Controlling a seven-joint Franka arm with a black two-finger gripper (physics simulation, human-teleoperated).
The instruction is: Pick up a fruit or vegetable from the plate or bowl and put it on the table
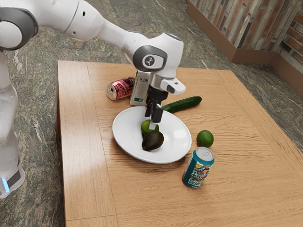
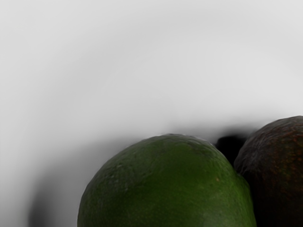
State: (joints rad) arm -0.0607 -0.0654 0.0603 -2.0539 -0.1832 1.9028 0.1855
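In the exterior view, the gripper (image 1: 153,124) is at the green fruit (image 1: 146,128) on the plate (image 1: 177,137), avocado (image 1: 153,141) at its six o'clock; grasping or released, I cannot tell

Single arm (image 1: 85,19), white with dark grey joint covers. Lower links stand at the exterior view's left, well apart from the plate (image 1: 120,137); a blue light strip (image 1: 5,185) is lit low on them. Upper links run from the exterior view's upper left toward its right, sloping down to the wrist (image 1: 151,59), which sits above the plate. Black end effector (image 1: 152,124) hangs below the wrist, pointed down, roughly upright, its tip low over the plate's inner area. Wrist camera faces the plate from close above. End effector opening: not readable.
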